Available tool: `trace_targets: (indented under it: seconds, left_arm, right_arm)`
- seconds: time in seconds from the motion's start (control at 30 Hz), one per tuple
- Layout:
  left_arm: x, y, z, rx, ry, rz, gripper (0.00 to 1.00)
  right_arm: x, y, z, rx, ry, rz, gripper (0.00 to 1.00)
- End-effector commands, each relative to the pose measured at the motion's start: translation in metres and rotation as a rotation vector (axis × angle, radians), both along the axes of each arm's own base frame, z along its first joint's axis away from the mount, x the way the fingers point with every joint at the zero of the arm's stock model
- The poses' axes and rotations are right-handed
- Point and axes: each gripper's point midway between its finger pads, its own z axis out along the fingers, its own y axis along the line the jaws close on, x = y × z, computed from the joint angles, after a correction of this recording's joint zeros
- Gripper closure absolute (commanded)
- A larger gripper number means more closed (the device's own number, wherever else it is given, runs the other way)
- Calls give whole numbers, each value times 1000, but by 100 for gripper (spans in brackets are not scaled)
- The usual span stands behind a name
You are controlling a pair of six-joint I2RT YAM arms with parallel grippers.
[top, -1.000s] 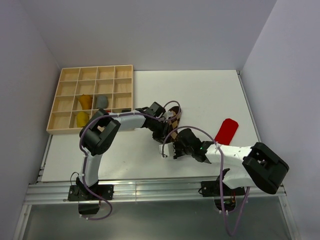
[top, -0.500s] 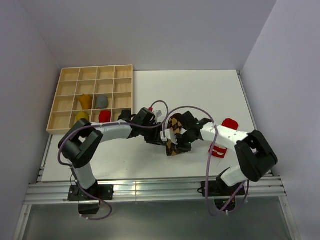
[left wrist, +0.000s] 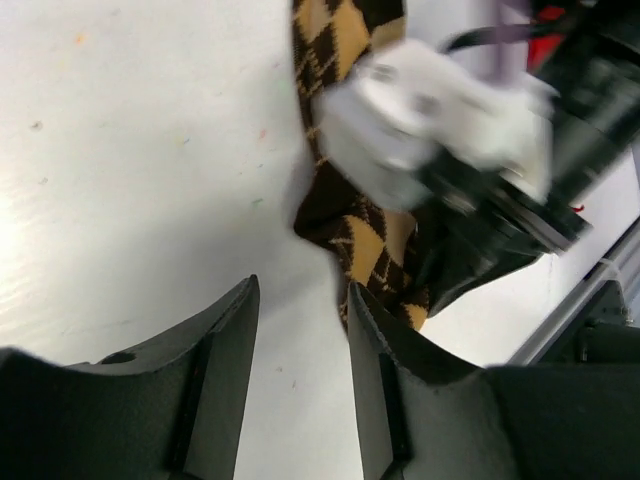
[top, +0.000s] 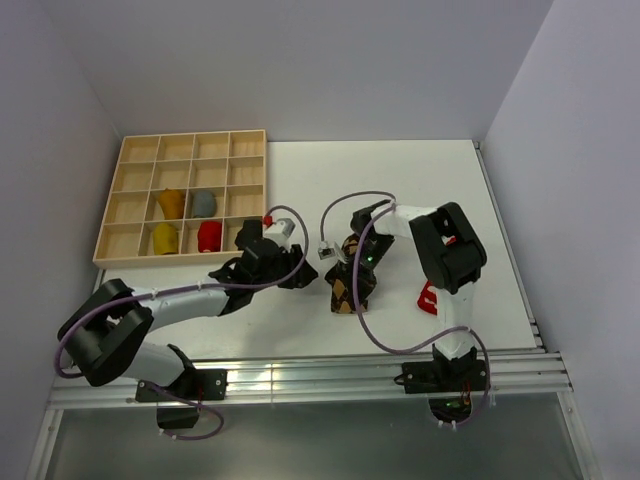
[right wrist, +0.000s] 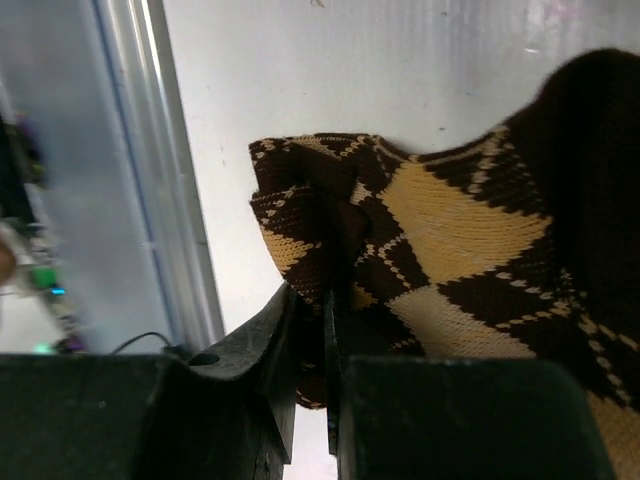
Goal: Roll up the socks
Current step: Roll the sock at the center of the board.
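Observation:
A brown-tan argyle sock [top: 343, 288] lies partly folded on the white table [top: 420, 180], near the front middle. My right gripper [top: 357, 262] is shut on a fold of it, and in the right wrist view the fabric [right wrist: 440, 230] is pinched between the jaws [right wrist: 310, 300]. My left gripper [top: 304, 279] is just left of the sock, open, with only bare table between its fingers [left wrist: 300, 300]. The sock's edge [left wrist: 375, 255] sits just beyond its right fingertip. A red sock [top: 427, 298] shows partly behind the right arm.
A wooden compartment tray [top: 140, 150] stands at the back left. It holds two mustard bundles [top: 171, 203] [top: 163, 237], a grey bundle [top: 204, 203] and a red bundle [top: 209, 234]. The metal rail [top: 300, 375] runs along the table's near edge.
My left gripper has opened, let go of the argyle sock and drawn back to the left. The right arm has folded inward over the red sock, keeping its grip on the argyle sock.

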Motion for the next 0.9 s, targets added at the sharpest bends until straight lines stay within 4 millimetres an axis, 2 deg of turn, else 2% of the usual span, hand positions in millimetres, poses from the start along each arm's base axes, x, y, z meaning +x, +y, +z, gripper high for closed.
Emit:
trace_targets:
  seconds: [0.0, 0.03, 0.13, 0.2, 0.23, 0.3, 0.6, 0.83, 0.87]
  left_arm:
    - [0, -27, 28, -2, -213, -52, 53]
    - [-4, -37, 30, 23, -253, -106, 53]
    - [-22, -66, 11, 81, -264, -227, 52]
    - [-26, -79, 12, 93, -291, -273, 51]
    - [-29, -83, 4, 113, -286, -293, 51]
    - [-31, -91, 0, 130, -297, -322, 50]
    - [-42, -107, -22, 159, -256, -439, 52]
    - [-53, -105, -40, 176, -204, -485, 57]
    - [-55, -104, -43, 176, -193, -491, 60]
  right_arm:
    - [-4, 2, 11, -13, 135, -41, 88]
    - [-1, 2, 9, -24, 151, -44, 88]
    - [5, 1, 3, -53, 174, -65, 88]
    - [9, -1, -1, -68, 186, -87, 88]
    - [9, -2, 0, -74, 198, -89, 88]
    - [10, -4, -2, -73, 210, -91, 88]
    - [15, -7, -9, -95, 210, -116, 88]
    - [22, -8, -17, -117, 204, -141, 89]
    - [22, -8, -17, -120, 201, -144, 89]
